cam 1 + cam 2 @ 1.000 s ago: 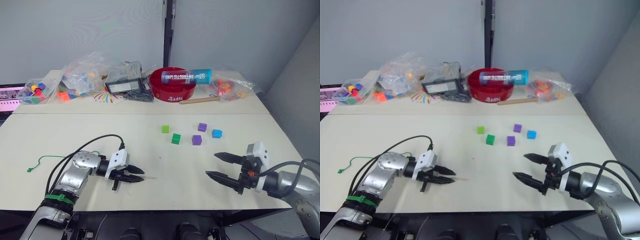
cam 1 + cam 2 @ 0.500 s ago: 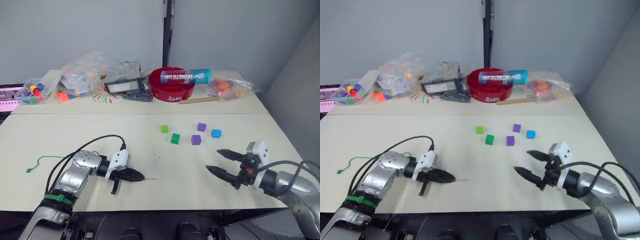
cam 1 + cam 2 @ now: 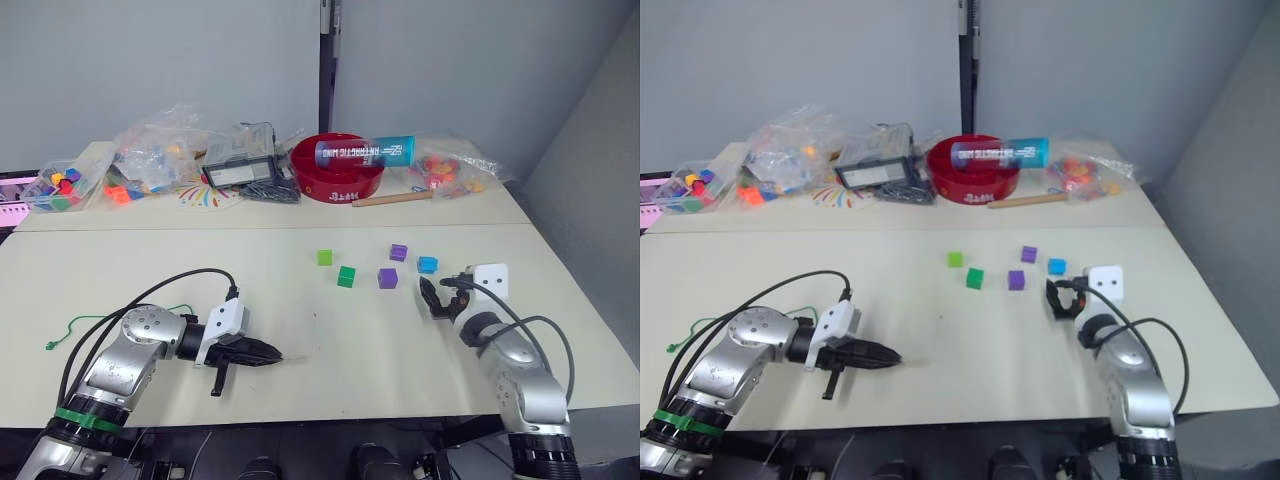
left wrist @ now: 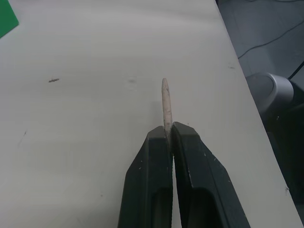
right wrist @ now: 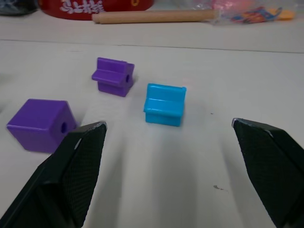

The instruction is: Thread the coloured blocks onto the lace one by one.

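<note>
Green string, thin and long, is mostly hidden: a short run of the lace (image 3: 100,322) shows on the cream bench (image 3: 300,400) near its left edge, ending in a small knot, then it slips out of sight behind the left arm's black cable (image 3: 150,295). Its pale, stiff, pointed tip (image 4: 165,102) pokes out between the black fingers of the left claw (image 3: 268,354), which is pinched tight on it, low over the bench.

Over on the right, the right claw (image 3: 440,298) is spread wide, its textured black fingers (image 5: 71,171) cut off at the frame edge in the wrist view. Between them, on the bench, sits the bright blue plastic cube (image 5: 164,104), smooth, with a stepped top. Just beside it lies a small purple cube (image 5: 114,76) with a round hole in its side, and nearer the finger a second, plainer purple cube (image 5: 42,124), also holed. Further left rest the dark green cube (image 3: 346,276) and the light green cube (image 3: 324,257), too small here to show any holes.
</note>
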Available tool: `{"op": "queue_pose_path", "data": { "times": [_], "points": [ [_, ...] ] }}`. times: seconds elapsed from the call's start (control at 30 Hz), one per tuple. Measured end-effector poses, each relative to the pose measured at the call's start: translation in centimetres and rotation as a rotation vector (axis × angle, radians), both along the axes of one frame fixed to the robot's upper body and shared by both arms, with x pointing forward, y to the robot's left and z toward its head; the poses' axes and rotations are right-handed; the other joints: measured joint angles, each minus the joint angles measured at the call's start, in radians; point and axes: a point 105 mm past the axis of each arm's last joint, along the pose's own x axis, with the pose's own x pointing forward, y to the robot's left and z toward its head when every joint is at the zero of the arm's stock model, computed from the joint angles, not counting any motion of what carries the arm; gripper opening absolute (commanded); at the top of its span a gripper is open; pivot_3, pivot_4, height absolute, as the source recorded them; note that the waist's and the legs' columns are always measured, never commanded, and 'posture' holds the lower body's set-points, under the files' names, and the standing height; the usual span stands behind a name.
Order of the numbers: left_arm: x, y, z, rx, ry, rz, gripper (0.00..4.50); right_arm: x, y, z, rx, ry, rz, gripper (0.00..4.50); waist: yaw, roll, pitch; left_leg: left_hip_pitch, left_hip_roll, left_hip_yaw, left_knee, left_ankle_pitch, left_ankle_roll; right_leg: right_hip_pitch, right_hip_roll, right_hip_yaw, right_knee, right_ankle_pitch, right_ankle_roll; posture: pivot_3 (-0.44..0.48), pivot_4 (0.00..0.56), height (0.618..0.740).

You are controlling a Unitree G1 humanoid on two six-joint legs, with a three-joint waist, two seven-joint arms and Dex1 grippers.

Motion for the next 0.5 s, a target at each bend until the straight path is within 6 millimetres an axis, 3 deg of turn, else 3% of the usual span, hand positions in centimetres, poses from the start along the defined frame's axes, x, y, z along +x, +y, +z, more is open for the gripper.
{"op": "queue_pose_path", "data": {
  "times": [0.5],
  "points": [
    [0.0, -0.1, 0.1, 0.002, 0.004, 0.006, 0.03, 4.7, 1.2, -1.7, 0.003, 0.031, -0.147, 4.50, -0.013, 0.000, 0.000, 0.000, 0.000, 0.000, 0.000, 0.000, 0.000, 0.000, 0.000, 0.000, 0.001, 0.000, 0.000, 0.000, 0.150, 0.731]
  ]
}}
